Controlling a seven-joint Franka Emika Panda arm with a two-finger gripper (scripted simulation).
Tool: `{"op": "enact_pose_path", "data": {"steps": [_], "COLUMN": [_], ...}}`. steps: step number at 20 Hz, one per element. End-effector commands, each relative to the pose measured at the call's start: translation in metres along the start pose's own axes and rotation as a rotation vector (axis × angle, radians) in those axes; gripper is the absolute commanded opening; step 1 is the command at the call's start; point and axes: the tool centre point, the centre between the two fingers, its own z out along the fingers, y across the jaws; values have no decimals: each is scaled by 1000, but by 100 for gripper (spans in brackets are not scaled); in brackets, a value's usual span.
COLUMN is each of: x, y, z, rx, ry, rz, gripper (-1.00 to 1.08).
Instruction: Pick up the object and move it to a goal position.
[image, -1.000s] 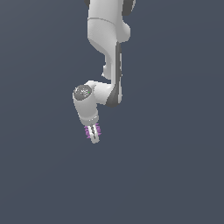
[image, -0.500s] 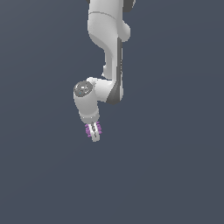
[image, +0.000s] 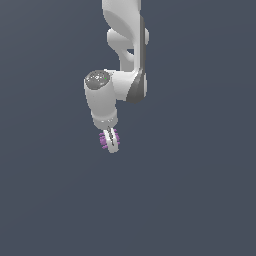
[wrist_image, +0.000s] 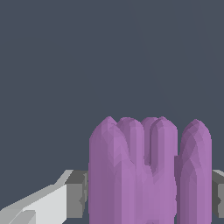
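Note:
The purple ridged object (image: 104, 140) sits between my white gripper's (image: 111, 143) fingers, held in the air under the arm's wrist in the exterior view. Its toothed sides stick out on both sides of the fingers. In the wrist view the object (wrist_image: 146, 170) fills the lower middle as several rounded purple ridges, with a white and grey finger (wrist_image: 65, 197) pressed against one side and the edge of the other finger (wrist_image: 218, 192) against the opposite side. The gripper is shut on the object. No goal marker shows in either view.
The white arm (image: 125, 55) comes down from the top of the exterior view. Everything around it is a plain dark grey-blue surface (image: 200, 190) with no other objects or edges showing.
The wrist with the purple object has shifted slightly toward the exterior view's right and a little upward. The grip on the object is unchanged.

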Motion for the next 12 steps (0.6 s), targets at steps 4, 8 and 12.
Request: {"op": "enact_pose_path", "data": {"steps": [4,8,12], "x": [-17,-29,-38], "y": [-4,-7,-10], "z": [-62,-104,-138], "rx": [0,-1,-1], "ry": [1,3,3], "rz": [1,1,1], "gripper": [-100,-100,-100]}}
